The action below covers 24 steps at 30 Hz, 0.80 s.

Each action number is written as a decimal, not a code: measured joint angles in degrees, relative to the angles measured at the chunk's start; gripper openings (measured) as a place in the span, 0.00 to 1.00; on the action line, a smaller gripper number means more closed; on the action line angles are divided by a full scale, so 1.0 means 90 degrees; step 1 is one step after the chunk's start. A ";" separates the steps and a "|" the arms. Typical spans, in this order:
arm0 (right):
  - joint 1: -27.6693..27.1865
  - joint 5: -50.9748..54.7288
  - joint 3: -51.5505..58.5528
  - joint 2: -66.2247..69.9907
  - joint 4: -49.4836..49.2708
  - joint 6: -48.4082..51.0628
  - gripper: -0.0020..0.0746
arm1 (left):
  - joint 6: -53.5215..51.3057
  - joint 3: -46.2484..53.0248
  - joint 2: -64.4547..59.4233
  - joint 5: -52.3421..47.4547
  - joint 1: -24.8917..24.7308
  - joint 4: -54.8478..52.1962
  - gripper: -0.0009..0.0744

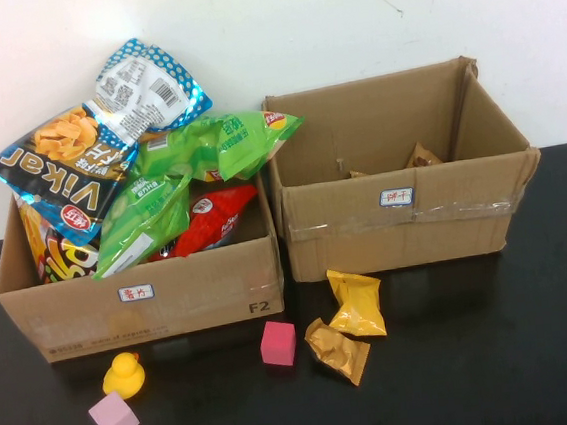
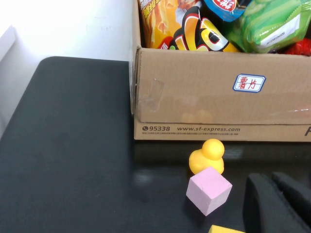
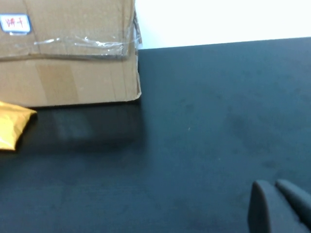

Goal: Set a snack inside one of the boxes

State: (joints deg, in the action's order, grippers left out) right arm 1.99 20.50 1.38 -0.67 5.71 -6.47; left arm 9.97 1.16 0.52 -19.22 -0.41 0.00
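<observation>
Both grippers [image 2: 279,204] [image 3: 279,206] raised (seemingly parked)

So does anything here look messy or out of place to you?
Yes. The left box is overfilled: the Vikar bag and a green bag stick out above its rim. Two small snack packets lie loose on the table by the right box. The left gripper and right gripper are raised above the table.

yellow snack [image 1: 357,302] | flat on table | touching right box [image 1: 404,216]
</observation>
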 joint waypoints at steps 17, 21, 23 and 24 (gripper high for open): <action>-0.0011 0.0000 0.0000 0.0000 0.0000 0.0345 0.03 | 0.0000 0.0000 0.0000 0.0000 0.0000 0.0000 0.01; -0.0011 0.0000 0.0000 0.0000 0.0012 0.0345 0.03 | 0.0000 0.0000 0.0000 0.0000 0.0000 0.0000 0.01; -0.0011 0.0000 0.0000 0.0000 0.0012 0.0345 0.03 | -0.0012 0.0000 0.0000 0.0000 0.0000 0.0000 0.01; -0.0011 0.0000 0.0000 0.0000 0.0012 0.0349 0.03 | -0.0012 0.0000 0.0000 0.0000 0.0000 0.0000 0.01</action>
State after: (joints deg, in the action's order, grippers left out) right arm 1.89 20.50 1.38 -0.67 5.82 -3.33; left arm 9.86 1.16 0.52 -19.22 -0.41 0.00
